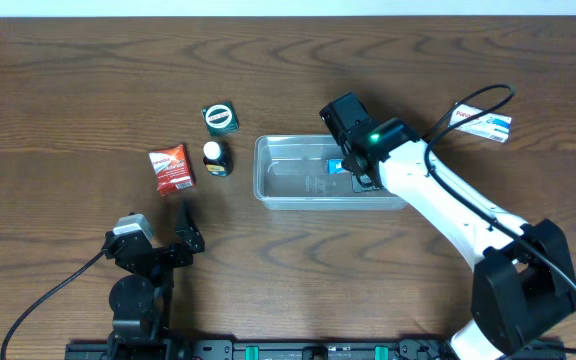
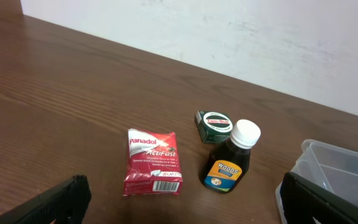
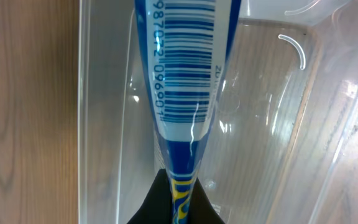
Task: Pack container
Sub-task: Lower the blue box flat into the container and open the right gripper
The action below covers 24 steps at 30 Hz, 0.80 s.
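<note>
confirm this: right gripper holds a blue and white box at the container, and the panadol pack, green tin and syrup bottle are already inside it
Not inside: the overhead view shows the Panadol pack, green tin and syrup bottle on the table left of the container. The right gripper does hold the blue and white box there.

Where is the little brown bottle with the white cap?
In the overhead view the bottle stands left of the clear container, between it and the red Panadol box, close to the small green pack.
</note>
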Motion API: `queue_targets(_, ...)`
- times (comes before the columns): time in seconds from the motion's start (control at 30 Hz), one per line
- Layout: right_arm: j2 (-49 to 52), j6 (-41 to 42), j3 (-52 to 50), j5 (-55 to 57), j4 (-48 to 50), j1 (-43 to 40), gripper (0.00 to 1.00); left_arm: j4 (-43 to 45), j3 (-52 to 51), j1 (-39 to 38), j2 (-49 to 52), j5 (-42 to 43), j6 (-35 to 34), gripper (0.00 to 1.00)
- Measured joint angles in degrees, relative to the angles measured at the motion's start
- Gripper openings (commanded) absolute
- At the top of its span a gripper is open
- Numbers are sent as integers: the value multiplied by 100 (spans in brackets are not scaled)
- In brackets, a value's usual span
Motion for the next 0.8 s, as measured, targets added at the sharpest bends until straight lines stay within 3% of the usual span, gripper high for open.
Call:
queue_targets(0.17, 184, 0, 0, 17, 33, 0, 1, 0, 0, 0, 0, 0, 0, 98)
queue_targets(0.5, 251, 11, 0, 46, 37, 0, 38, 0, 0, -2, 0, 0, 0, 98)
queue_targets(0.8, 251, -164, 0, -125, 46, 0, 35, 0, 0, 0, 0, 0, 0, 98)
